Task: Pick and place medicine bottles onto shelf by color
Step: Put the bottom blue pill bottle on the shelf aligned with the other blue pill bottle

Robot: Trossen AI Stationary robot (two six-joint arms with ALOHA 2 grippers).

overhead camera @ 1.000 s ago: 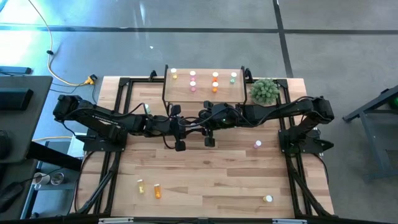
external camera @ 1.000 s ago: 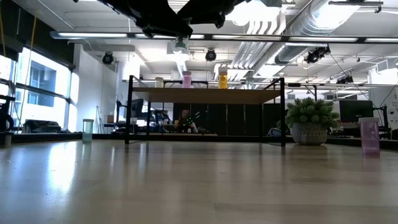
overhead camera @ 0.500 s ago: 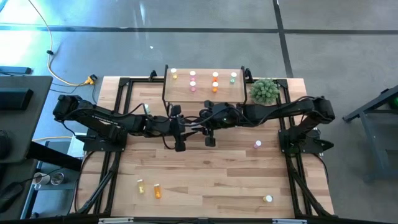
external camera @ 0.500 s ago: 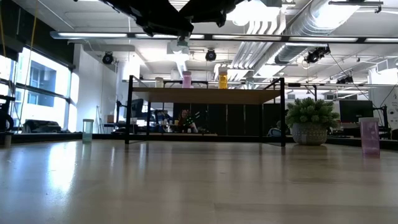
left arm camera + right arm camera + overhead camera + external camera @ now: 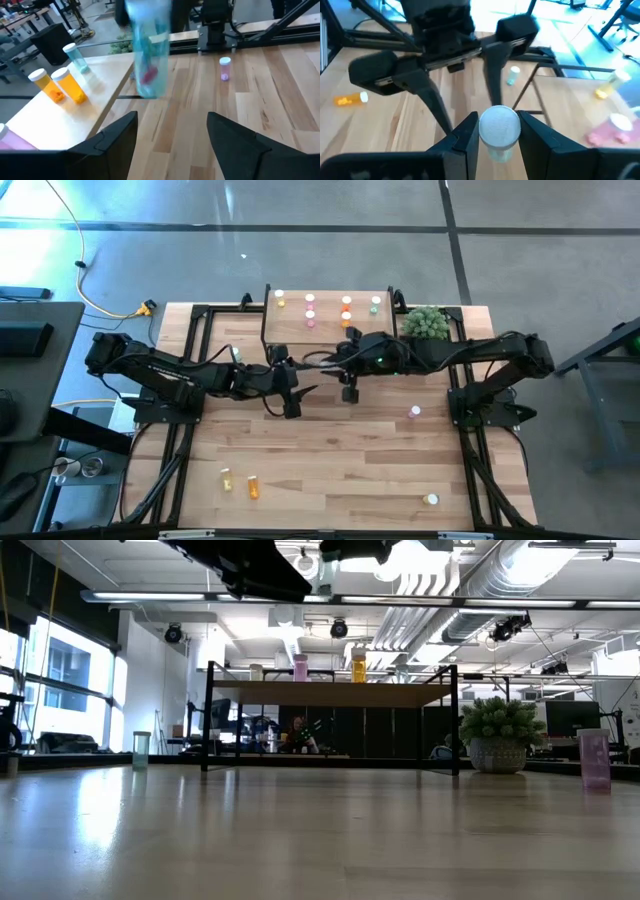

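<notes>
Table overhead (image 5: 330, 450); white-capped bottle (image 5: 499, 131) wrist-visible.

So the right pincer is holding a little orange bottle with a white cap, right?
Not orange. The right wrist view shows the right pincer shut on a small green bottle with a white cap; the left wrist view shows its see-through green body too. The rest is right.

Light-wood counter (image 5: 340, 460) and shelf (image 5: 326, 330); orange bottles (image 5: 65, 86), a pink bottle (image 5: 225, 69), white caps; green plant (image 5: 426, 323); dark fingers (image 5: 240, 137).
</notes>
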